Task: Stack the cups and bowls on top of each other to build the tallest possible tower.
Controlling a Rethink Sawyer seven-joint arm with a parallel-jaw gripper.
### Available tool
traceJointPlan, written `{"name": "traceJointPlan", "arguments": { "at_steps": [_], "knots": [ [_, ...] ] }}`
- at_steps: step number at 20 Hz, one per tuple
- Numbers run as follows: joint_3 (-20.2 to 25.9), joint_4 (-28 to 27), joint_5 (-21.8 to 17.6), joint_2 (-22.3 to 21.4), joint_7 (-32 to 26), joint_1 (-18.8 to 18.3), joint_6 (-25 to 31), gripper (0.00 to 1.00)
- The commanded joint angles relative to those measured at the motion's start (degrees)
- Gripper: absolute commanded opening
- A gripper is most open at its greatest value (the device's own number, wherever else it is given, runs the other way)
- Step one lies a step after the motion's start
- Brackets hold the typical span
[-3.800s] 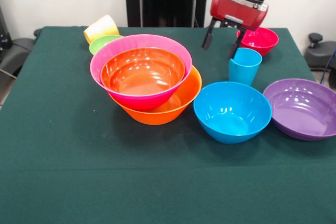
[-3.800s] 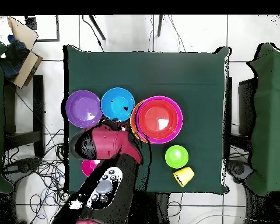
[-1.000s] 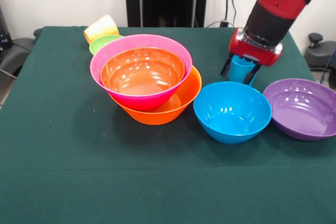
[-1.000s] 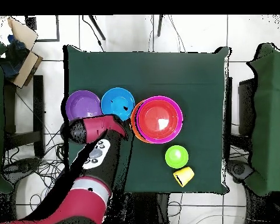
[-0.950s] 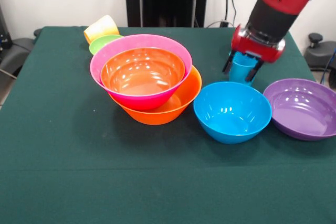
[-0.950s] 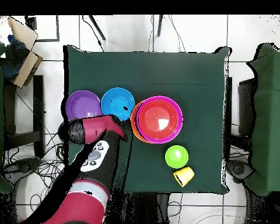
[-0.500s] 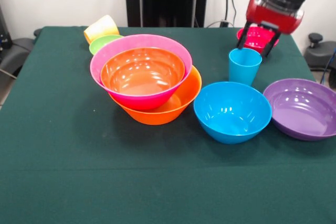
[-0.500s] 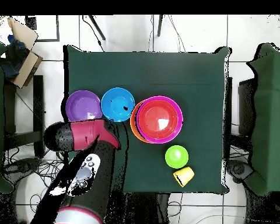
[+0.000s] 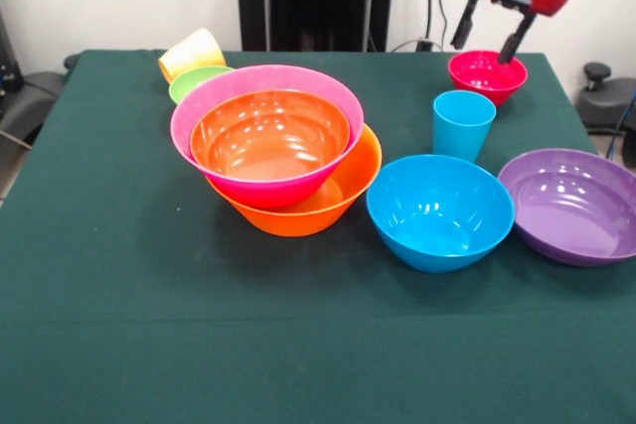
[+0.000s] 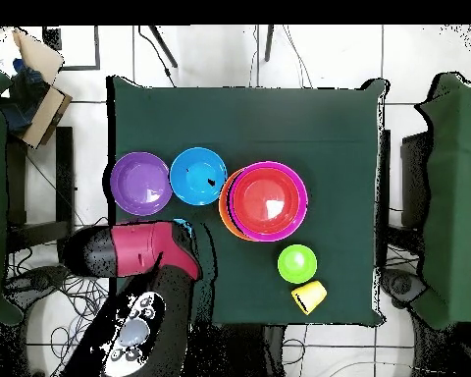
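Gripper (image 9: 489, 30) raised, fingers spread, empty, above magenta bowl (image 9: 487, 74) at table's far edge; light blue cup (image 9: 462, 124) upright just below and nearer camera, apart from gripper; likely step: picking next piece; next move calls for descent, then carry to tower (image 9: 278, 151), three nested bowls left.

— You can see the bowls are all glossy plastic: the blue bowl (image 9: 440, 209) and purple bowl (image 9: 572, 204) throw bright highlights.

— And the table (image 9: 149, 295)?

— Matt green cloth, smooth, no shine. Your light blue cup (image 9: 462, 124) looks like smooth plastic too; the gripper (image 9: 492, 30) housing is glossy red.
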Motion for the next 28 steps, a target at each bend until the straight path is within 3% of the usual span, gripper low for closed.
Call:
{"name": "traceJointPlan", "arguments": {
  "at_steps": [1,10,16,28],
  "knots": [
    [3.97,9.45,-2.28,0.37,6.65,0.68,-6.48,1.0],
    [1.17,2.78,-2.59,11.29,8.88,2.21,-13.64,1.0],
    [-0.97,-2.18,-0.66,18.41,9.31,3.05,-17.81,1.0],
    [-2.02,-2.87,1.66,21.67,8.88,4.07,-20.68,1.0]
  ]
}}
